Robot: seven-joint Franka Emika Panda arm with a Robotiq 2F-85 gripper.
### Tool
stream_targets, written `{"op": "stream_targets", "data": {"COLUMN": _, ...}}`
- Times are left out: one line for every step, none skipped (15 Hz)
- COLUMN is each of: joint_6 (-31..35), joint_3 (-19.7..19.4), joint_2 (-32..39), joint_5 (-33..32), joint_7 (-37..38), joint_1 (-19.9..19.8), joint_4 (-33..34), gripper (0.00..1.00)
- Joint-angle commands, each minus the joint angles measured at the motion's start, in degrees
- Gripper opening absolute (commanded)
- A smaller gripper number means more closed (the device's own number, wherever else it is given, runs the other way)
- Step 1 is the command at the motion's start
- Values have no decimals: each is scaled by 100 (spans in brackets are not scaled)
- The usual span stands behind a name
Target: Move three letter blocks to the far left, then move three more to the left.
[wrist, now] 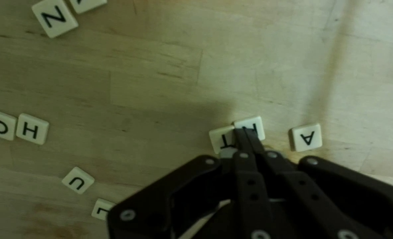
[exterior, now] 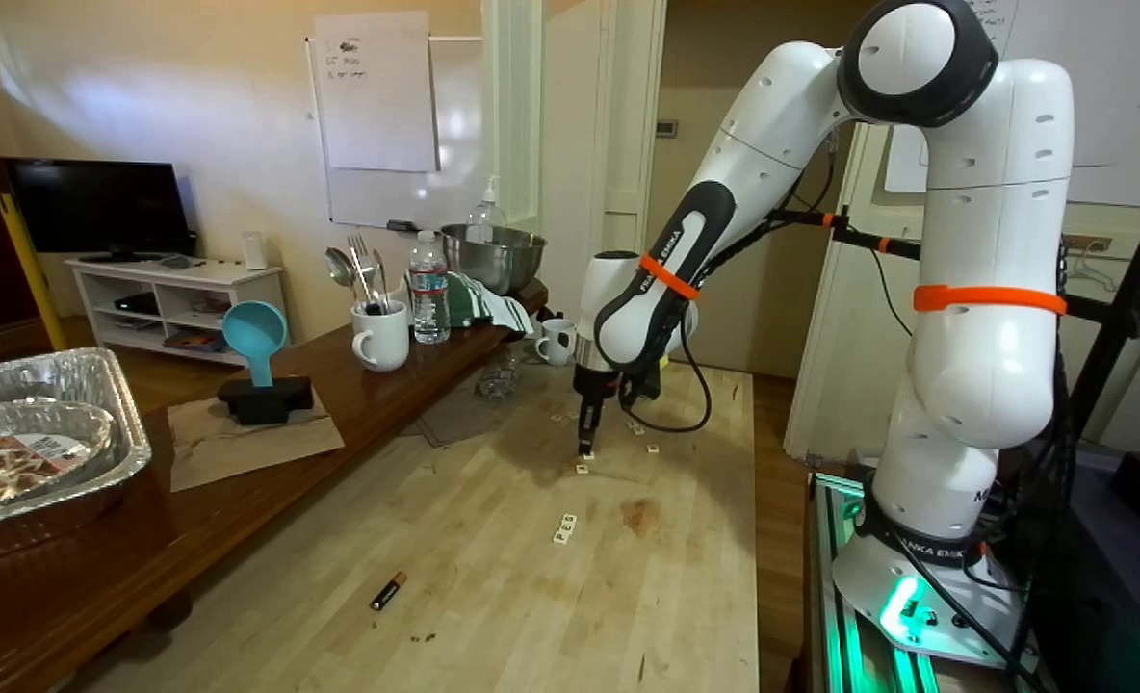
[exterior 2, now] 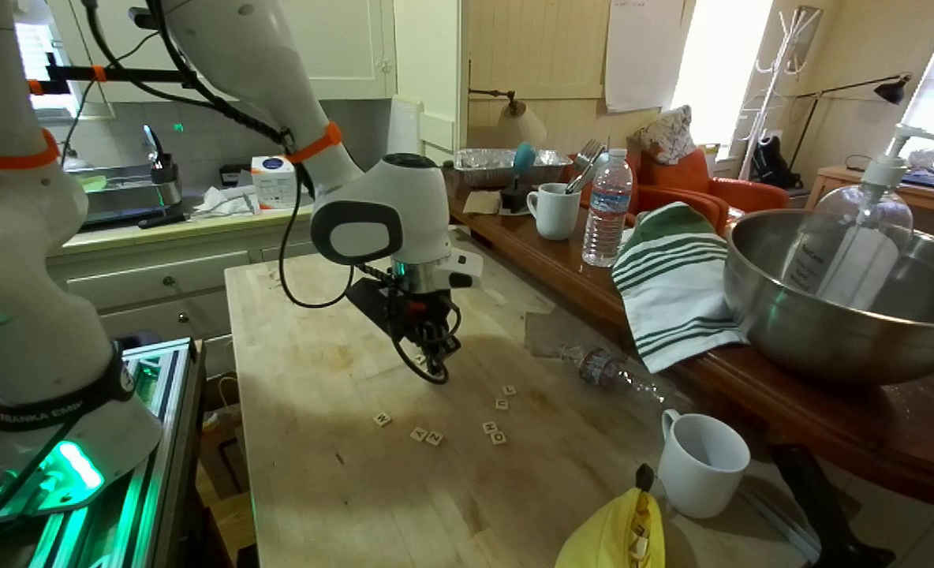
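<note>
In an exterior view: three letter blocks (exterior: 564,528) are grouped apart, first move likely done | wrist view, from left: scattered blocks (wrist: 33,128); T block (wrist: 221,140), N block (wrist: 249,122) are part-hidden by gripper (wrist: 244,131), jaws together; A block (wrist: 306,137) near | second move likely unfinished.

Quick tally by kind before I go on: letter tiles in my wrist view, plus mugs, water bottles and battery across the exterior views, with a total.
Letter tiles (wrist view, some only partly showing): 9
White mugs: 2
Plastic water bottles: 2
Battery: 1
Total: 14
</note>
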Motion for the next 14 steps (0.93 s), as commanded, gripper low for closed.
{"op": "stream_targets", "data": {"joint_6": 58, "joint_3": 178, "joint_2": 154, "joint_5": 291, "joint_7": -325, "joint_1": -154, "joint_4": 27, "gripper": 0}}
{"op": "stream_targets", "data": {"joint_6": 14, "joint_3": 207, "joint_2": 85, "joint_5": 354, "joint_7": -361, "joint_1": -166, "joint_4": 9, "gripper": 0}}
{"op": "stream_targets", "data": {"joint_6": 40, "joint_3": 262, "joint_2": 24, "joint_5": 449, "joint_7": -465, "joint_1": -192, "joint_4": -25, "gripper": 0}}
{"op": "stream_targets", "data": {"joint_6": 2, "joint_3": 321, "joint_2": -43, "joint_5": 564, "joint_7": -571, "joint_1": -214, "joint_4": -52, "gripper": 0}}
{"op": "stream_targets", "data": {"joint_6": -27, "joint_3": 384, "joint_2": -118, "joint_5": 677, "joint_7": -667, "joint_1": -225, "joint_4": -86, "gripper": 0}}
{"op": "stream_targets", "data": {"joint_6": -45, "joint_3": 431, "joint_2": -153, "joint_5": 760, "joint_7": -738, "joint_1": -228, "joint_4": -99, "gripper": 0}}
{"op": "stream_targets", "data": {"joint_6": -41, "joint_3": 478, "joint_2": -181, "joint_5": 851, "joint_7": -821, "joint_1": -226, "joint_4": -111, "gripper": 0}}
{"op": "stream_targets", "data": {"joint_6": -40, "joint_3": 514, "joint_2": -202, "joint_5": 933, "joint_7": -894, "joint_1": -217, "joint_4": -115, "gripper": 0}}
{"op": "stream_targets", "data": {"joint_6": -32, "joint_3": 519, "joint_2": -200, "joint_5": 951, "joint_7": -931, "joint_1": -200, "joint_4": -113, "gripper": 0}}
{"op": "stream_targets", "data": {"joint_6": -6, "joint_3": 495, "joint_2": -187, "joint_5": 920, "joint_7": -944, "joint_1": -181, "joint_4": -111, "gripper": 0}}
{"op": "stream_targets", "data": {"joint_6": -46, "joint_3": 491, "joint_2": -189, "joint_5": 929, "joint_7": -966, "joint_1": -181, "joint_4": -100, "gripper": 0}}
{"op": "stream_targets", "data": {"joint_6": -66, "joint_3": 495, "joint_2": -199, "joint_5": 943, "joint_7": -1000, "joint_1": -183, "joint_4": -101, "gripper": 0}}
{"op": "stream_targets", "data": {"joint_6": -84, "joint_3": 496, "joint_2": -201, "joint_5": 945, "joint_7": -1032, "joint_1": -179, "joint_4": -111, "gripper": 0}}
{"op": "stream_targets", "data": {"joint_6": -99, "joint_3": 496, "joint_2": -181, "joint_5": 945, "joint_7": -1048, "joint_1": -173, "joint_4": -116, "gripper": 0}}
